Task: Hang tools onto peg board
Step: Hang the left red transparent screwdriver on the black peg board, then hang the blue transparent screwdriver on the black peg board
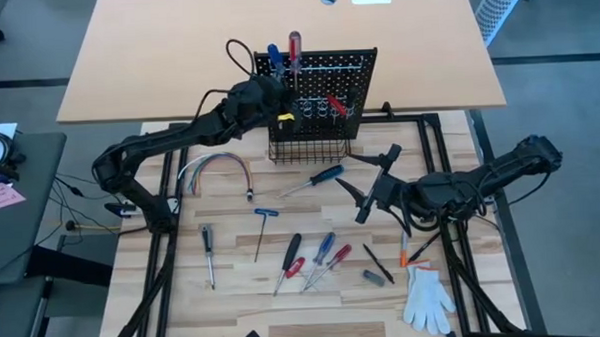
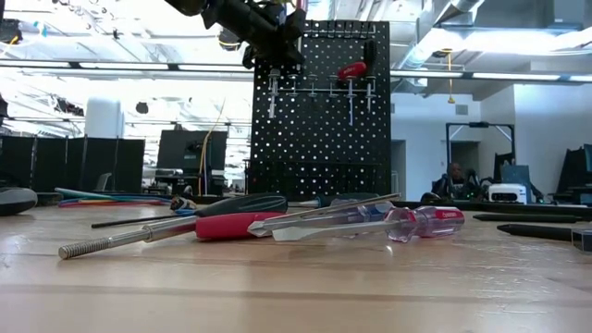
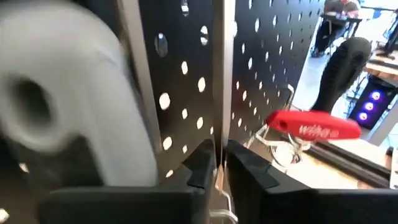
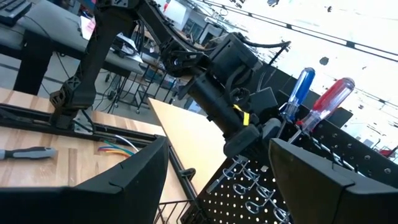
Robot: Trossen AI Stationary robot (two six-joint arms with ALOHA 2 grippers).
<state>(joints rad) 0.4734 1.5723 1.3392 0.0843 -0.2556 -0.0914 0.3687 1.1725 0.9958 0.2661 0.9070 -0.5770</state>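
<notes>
High view, left gripper (image 1: 281, 101): at the peg board's (image 1: 322, 83) upper left, by the blue screwdriver (image 1: 273, 57); fingers nearly together around a thin shaft, grip cannot be told.
Peg board: upright at the bench's (image 1: 234, 281) far edge, with a red screwdriver (image 1: 295, 46) standing beside the blue one and a red T-handle (image 3: 313, 124) hung lower.
Tools (image 1: 313, 258): loose on the bench near the front.
Right gripper (image 1: 363, 178): open, empty, above the bench right of the board.

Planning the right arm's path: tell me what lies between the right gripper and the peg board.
In the high view, only a blue-handled screwdriver lies on the table between the right gripper and the peg board; the rest is bare wood.
</notes>
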